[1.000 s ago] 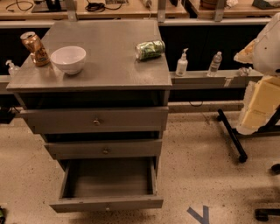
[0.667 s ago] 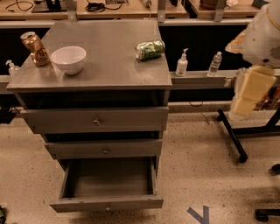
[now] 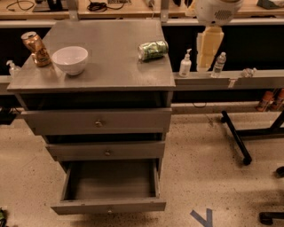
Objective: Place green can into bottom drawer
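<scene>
The green can [image 3: 153, 49] lies on its side on the grey cabinet top [image 3: 111, 73], near the right edge. The bottom drawer [image 3: 110, 205] is pulled out and its deep box is empty. My gripper [image 3: 209, 48] hangs from the white arm [image 3: 217, 9] at the upper right. It is to the right of the cabinet, beyond the can, above a low shelf, and holds nothing that I can see.
An orange-copper can [image 3: 36, 48] and a white bowl [image 3: 70, 59] stand on the left of the cabinet top. The two upper drawers [image 3: 97, 123] are closed. A pump bottle [image 3: 185, 65] and a water bottle [image 3: 218, 65] stand on the shelf at right. A black wheeled stand leg [image 3: 235, 136] lies on the floor.
The arm and gripper have swung left and up from the right edge, closer to the cabinet's right side. The can, bowl and drawers have not moved.
</scene>
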Robot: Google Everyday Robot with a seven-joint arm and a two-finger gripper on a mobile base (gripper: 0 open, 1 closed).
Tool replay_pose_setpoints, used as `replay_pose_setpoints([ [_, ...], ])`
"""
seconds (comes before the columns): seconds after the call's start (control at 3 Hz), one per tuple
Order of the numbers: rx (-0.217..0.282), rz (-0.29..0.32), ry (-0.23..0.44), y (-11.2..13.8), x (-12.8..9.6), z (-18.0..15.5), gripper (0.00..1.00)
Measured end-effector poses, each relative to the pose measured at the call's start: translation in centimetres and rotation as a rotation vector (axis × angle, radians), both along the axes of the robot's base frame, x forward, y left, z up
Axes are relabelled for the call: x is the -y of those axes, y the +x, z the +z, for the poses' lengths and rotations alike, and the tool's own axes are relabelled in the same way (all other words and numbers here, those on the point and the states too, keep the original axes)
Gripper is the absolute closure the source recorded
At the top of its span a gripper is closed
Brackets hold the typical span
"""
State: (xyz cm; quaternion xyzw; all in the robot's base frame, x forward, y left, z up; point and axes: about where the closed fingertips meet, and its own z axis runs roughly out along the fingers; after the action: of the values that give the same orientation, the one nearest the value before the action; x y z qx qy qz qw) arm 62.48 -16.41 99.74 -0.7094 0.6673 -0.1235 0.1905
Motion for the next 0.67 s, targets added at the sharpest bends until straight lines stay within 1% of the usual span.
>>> replay_pose_setpoints([
  [0.33, 0.073, 0.079, 0.019, 7.0, -3.5, 0.3, 0.00],
  [0.67, 0.145, 0.122, 0.074, 11.8, -6.5, 0.5, 0.00],
])
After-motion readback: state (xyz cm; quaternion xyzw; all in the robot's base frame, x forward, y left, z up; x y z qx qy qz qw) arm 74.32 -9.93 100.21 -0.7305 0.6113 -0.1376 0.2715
